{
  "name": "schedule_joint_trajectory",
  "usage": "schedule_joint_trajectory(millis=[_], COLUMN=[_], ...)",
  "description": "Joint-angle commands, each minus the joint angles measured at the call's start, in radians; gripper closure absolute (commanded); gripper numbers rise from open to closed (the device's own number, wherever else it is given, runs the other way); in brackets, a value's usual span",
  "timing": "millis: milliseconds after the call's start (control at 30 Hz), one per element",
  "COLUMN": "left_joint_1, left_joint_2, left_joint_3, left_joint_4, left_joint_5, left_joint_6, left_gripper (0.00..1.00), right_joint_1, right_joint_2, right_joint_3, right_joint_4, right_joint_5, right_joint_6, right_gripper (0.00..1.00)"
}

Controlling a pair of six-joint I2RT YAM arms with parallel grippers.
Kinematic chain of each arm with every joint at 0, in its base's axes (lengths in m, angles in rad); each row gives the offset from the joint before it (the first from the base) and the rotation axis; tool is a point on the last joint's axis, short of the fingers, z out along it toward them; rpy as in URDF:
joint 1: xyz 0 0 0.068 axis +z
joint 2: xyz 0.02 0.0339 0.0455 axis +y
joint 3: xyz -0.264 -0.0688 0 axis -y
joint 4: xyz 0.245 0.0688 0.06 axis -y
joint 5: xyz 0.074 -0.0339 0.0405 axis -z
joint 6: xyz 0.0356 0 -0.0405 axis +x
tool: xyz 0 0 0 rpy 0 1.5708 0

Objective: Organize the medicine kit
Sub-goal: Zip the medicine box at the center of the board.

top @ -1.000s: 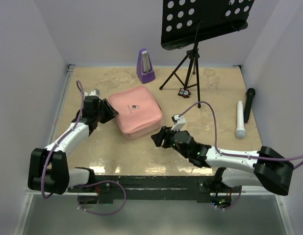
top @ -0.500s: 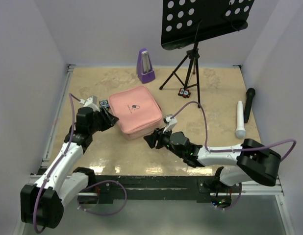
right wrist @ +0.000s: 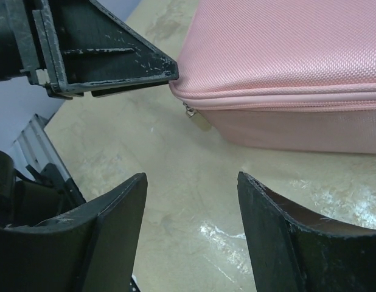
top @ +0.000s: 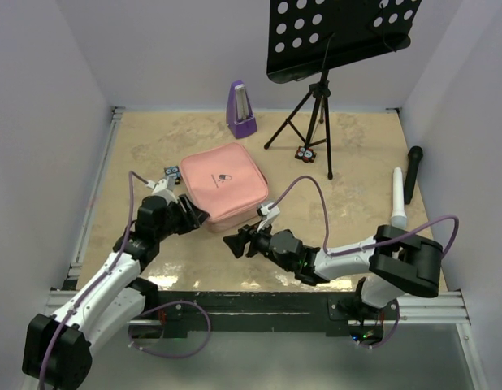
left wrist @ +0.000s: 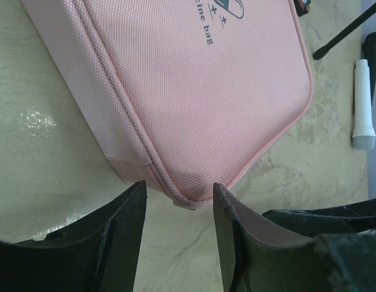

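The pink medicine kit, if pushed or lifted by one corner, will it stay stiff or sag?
The medicine kit is woven fabric with soft rounded edges, so it would probably sag somewhat from a corner. Flat and low, it shouldn't tip. On the glossy table, a push would likely slide it.

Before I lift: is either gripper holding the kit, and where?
Nothing is held. Left gripper open at a corner of the medicine kit; right gripper open, short of it.

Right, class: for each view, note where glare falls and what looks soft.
Top external: glare streaks on the table near its front edge. Left wrist: bright patch left of the medicine kit; left pincer slightly soft. Right wrist: glare between the right pincer tips; kit weave sharp.
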Motion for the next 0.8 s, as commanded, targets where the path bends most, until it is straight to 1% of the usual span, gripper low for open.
schedule_joint_trajectory(millis=[0,167,300,333,400,500,600,767], left_joint_1=[-0.004,-0.004,-0.004,-0.004,-0.004,-0.004,-0.004,-0.008], left_joint_2=[0.001,-0.128,-0.194,-0.194,-0.181,-0.145,-0.092,-0.038], left_joint_3=[0.006,-0.058,-0.097,-0.106,-0.117,-0.124,-0.124,-0.15], left_joint_4=[0.038,-0.004,-0.041,-0.041,-0.035,-0.01,0.011,0.094], left_joint_5=[0.006,-0.03,-0.053,-0.053,-0.047,-0.04,-0.03,0.013], left_joint_6=[-0.006,-0.035,-0.058,-0.059,-0.062,-0.061,-0.055,-0.075], left_gripper=[0.5,0.58,0.7,0.72,0.8,0.85,0.89,0.89], right_joint_1=[0.004,0.004,0.004,0.004,0.004,0.004,0.004,0.004], right_joint_2=[0.024,0.051,0.065,0.062,0.052,0.033,0.019,0.01], right_joint_3=[0.044,0.051,0.073,0.074,0.079,0.083,0.088,0.084], right_joint_4=[0.049,0.063,0.034,0.033,0.016,-0.006,-0.027,-0.04], right_joint_5=[0.07,0.065,0.085,0.09,0.103,0.123,0.134,0.134], right_joint_6=[-0.019,-0.013,-0.004,-0.002,-0.002,0.001,0.001,0.012], right_gripper=[0.35,0.41,0.45,0.46,0.47,0.5,0.53,0.54])
